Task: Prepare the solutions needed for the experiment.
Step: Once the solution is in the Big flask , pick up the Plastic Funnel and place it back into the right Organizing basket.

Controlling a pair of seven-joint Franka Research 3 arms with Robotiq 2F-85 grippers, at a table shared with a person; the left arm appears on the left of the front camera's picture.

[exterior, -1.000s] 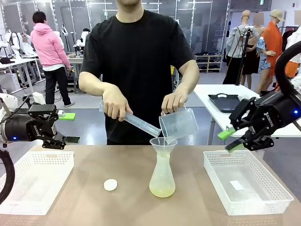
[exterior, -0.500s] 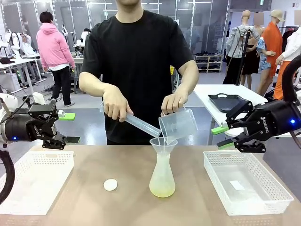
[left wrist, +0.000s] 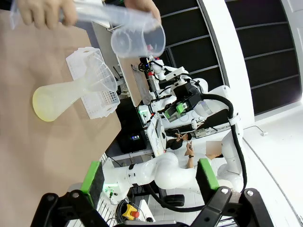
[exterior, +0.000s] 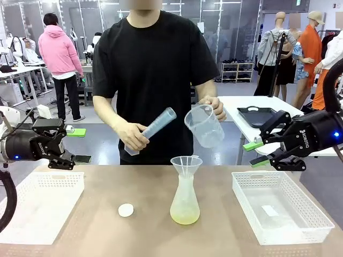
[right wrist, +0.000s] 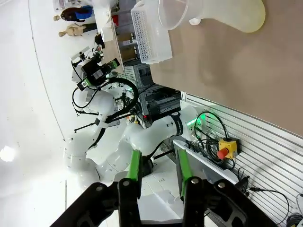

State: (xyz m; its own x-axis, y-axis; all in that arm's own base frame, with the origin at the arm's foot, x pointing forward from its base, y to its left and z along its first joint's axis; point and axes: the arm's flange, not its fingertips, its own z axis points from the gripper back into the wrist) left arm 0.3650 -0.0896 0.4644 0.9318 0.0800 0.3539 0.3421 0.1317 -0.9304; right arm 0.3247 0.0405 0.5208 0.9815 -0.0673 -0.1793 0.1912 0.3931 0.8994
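A clear flask (exterior: 185,195) with a funnel (exterior: 186,163) in its neck stands mid-table. The solutions (exterior: 185,216) form a shallow pale yellow-green layer at its bottom, also seen as solutions (left wrist: 45,104) and solutions (right wrist: 251,16). Across the table the person holds a graduated cylinder (exterior: 151,129) and a beaker (exterior: 204,126) up, clear of the funnel. My left gripper (exterior: 79,145) hovers open above the left basket, holding nothing; in its own view it is the left gripper (left wrist: 147,177). My right gripper (exterior: 256,153), jaws apart and empty, hangs over the right basket's far edge; its wrist camera shows the same gripper (right wrist: 159,172).
A white basket (exterior: 40,206) lies at the left and another white basket (exterior: 300,227) at the right. A small white round disc (exterior: 126,210) lies left of the flask. A black tray (exterior: 257,116) sits on a table behind.
The person has lifted the beaker and the cylinder away from the funnel and tipped them back up. My right gripper has shifted a little; the left arm has stayed still.
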